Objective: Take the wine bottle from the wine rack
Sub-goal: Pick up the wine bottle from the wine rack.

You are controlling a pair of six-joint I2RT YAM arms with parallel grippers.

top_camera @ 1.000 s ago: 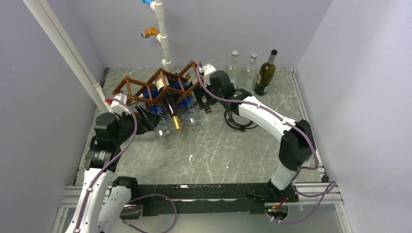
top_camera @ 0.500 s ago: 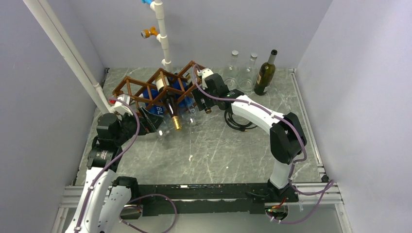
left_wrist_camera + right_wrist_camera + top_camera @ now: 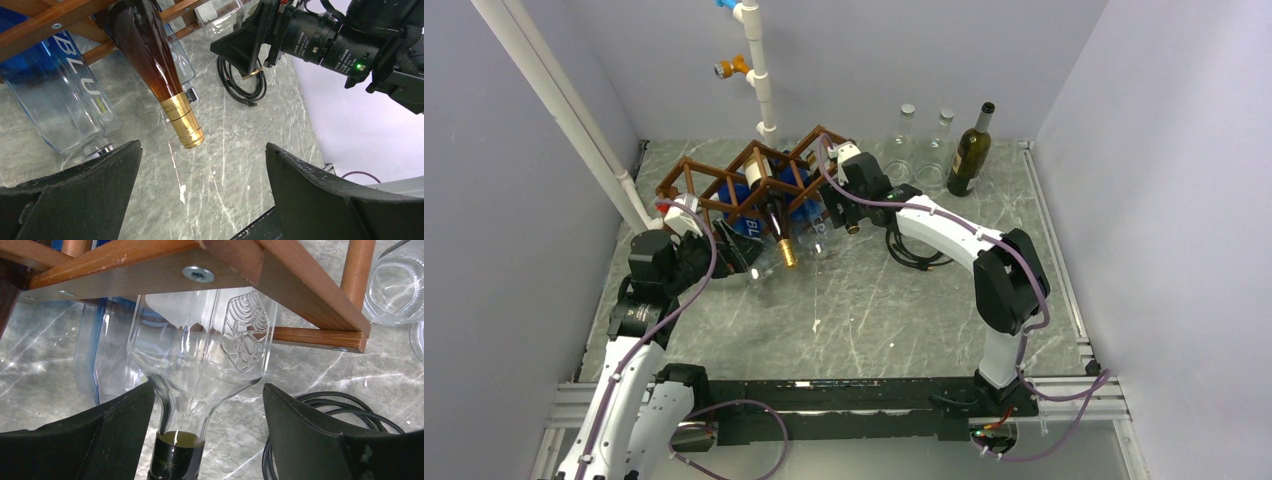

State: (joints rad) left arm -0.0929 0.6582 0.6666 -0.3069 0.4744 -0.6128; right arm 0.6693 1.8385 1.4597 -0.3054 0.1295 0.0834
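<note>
- The wine bottle (image 3: 200, 355), clear glass with an embossed emblem and a dark-capped neck, is lodged in a cell at the right end of the wine rack (image 3: 150, 262). Its neck slants down toward the near side of the surface (image 3: 874, 310).
- It is judged rigid, smooth and slippery, and breakable if knocked against the wood. It appears mostly empty, so it is probably fairly light.
- The neck just under the shoulder is judged the best hold, since the flare there would check a slide.
- The right claw (image 3: 207, 405) is seen with its fingers apart, one on either side of that neck. Contact with the glass cannot be made out.
- The left claw (image 3: 202, 147) is spread wide and holds nothing. It is placed on the near side of the amber bottle (image 3: 160, 70) and the blue bottle (image 3: 55, 100).
- The bottle's base is hidden behind the slats, and the end of the neck is cut off at the lower edge of the right wrist view.
- How firmly the bottle is seated cannot be told.
</note>
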